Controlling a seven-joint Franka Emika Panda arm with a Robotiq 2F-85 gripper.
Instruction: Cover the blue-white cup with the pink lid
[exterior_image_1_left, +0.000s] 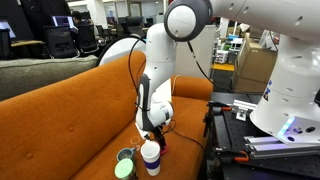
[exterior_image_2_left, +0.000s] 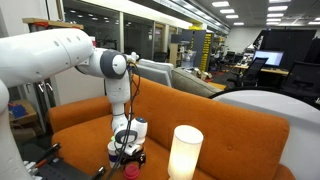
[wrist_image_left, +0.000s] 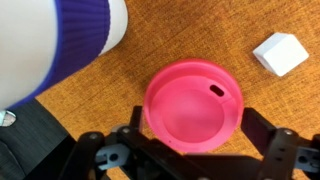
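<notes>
The pink lid (wrist_image_left: 190, 103) lies flat on the orange couch seat, with a small slot near its right edge. My gripper (wrist_image_left: 195, 128) is low over it and open. Its two black fingers stand on either side of the lid, the left one at the rim and the right one a small gap away. The blue-white cup (wrist_image_left: 62, 40) stands upright just beside the lid, at the upper left of the wrist view. In an exterior view the cup (exterior_image_1_left: 150, 157) stands right below the gripper (exterior_image_1_left: 153, 137).
A low green-rimmed round container (exterior_image_1_left: 125, 166) sits next to the cup. A small white block (wrist_image_left: 280, 53) lies on the seat to the right of the lid. A tall white cylinder (exterior_image_2_left: 185, 152) stands close to the camera. The couch back (exterior_image_1_left: 70, 95) rises behind.
</notes>
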